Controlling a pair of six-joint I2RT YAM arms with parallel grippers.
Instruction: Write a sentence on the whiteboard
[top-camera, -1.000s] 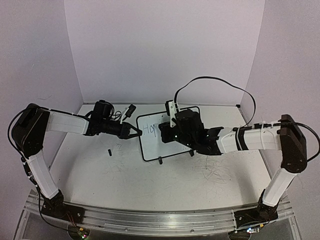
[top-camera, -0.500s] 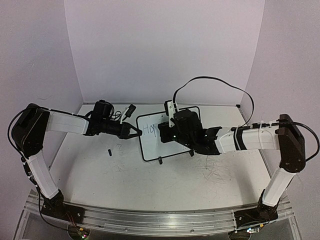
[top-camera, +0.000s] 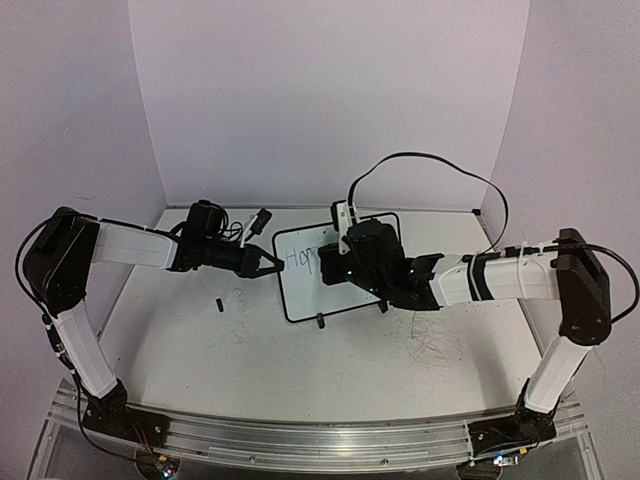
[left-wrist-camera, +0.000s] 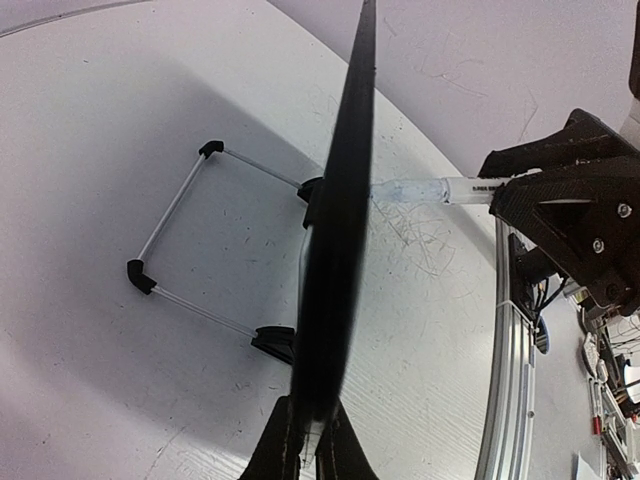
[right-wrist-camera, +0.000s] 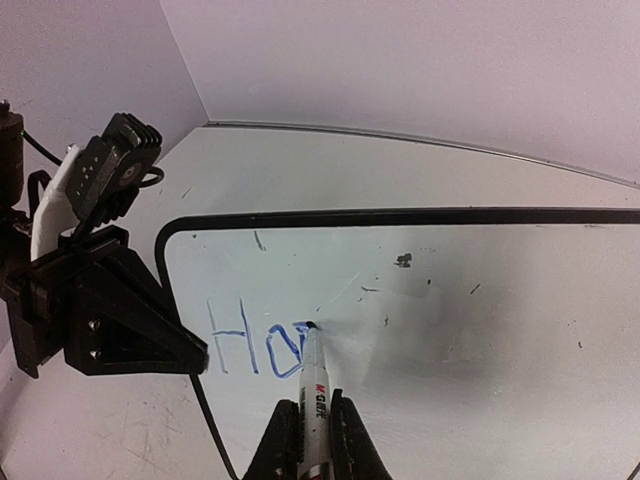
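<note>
- Whiteboard frame: its left edge is clamped between the closed fingers of the left gripper; the left wrist view shows the whiteboard edge-on, with the fingers pinching it.
- Right gripper is clenched on a marker, whose tip touches the board face.
- Sentence: blue letters "Ho" and a part-formed third letter are legible near the board's upper left corner.
- The board stands mid-table toward the far side, propped on a wire stand with black feet.
- The table is white and scuffed with grey scribbles; a small black item lies left of the board.
- Plain pale walls enclose three sides, and an aluminium rail runs along the near edge.
- Left arm: elbow raised at the left, forearm reaching right to the board's edge.
- Right arm: elbow raised at the right, forearm reaching left over the board, with a black cable looping above it.
</note>
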